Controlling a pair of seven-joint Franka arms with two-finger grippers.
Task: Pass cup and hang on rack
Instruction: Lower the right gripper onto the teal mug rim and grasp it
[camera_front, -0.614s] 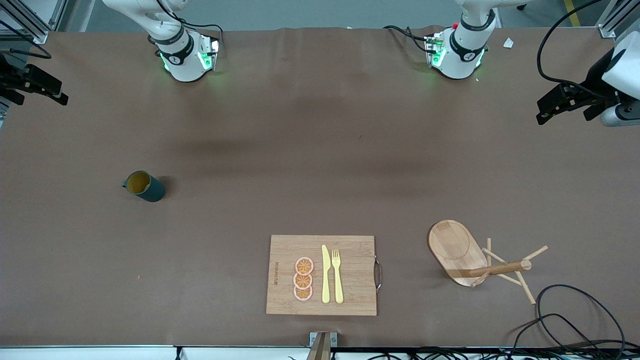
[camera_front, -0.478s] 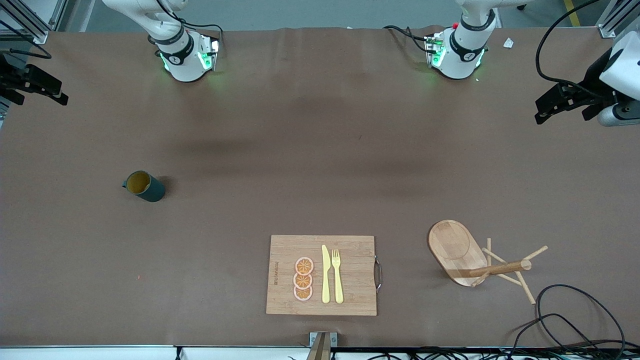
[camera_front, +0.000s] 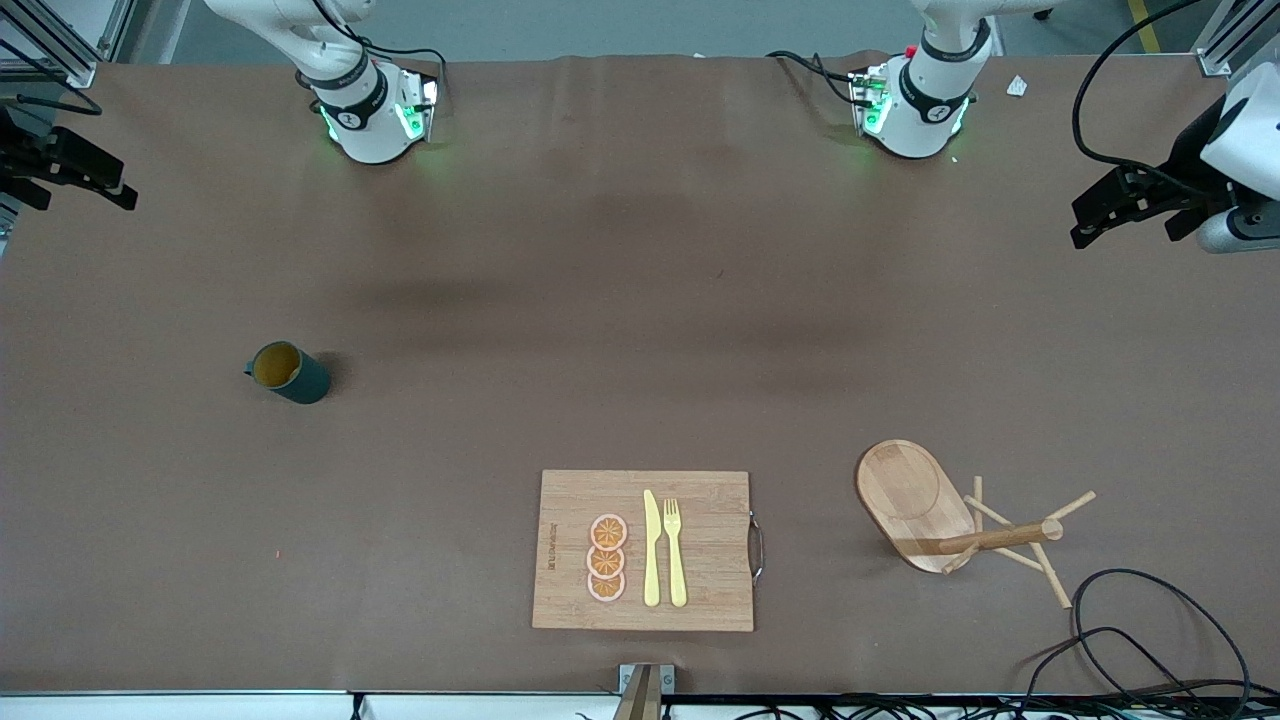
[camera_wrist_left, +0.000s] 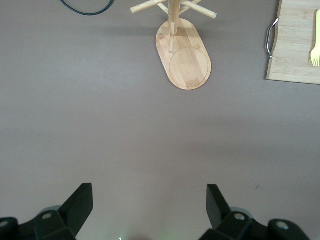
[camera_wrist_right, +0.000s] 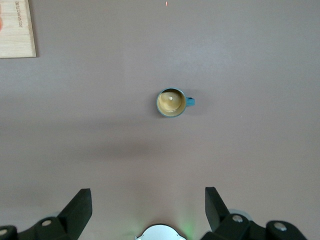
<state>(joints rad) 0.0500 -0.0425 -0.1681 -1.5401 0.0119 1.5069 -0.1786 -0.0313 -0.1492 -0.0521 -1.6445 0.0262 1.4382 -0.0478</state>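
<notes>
Cup and rack both standing on the counter, untouched.
The cup (camera_front: 288, 372) stands toward the right arm's end from the cutting board (camera_front: 643, 550), the rack (camera_front: 955, 520) toward the left arm's; left gripper (camera_wrist_left: 149, 202) and right gripper (camera_wrist_right: 148, 204) wait high above, fingers released.
</notes>
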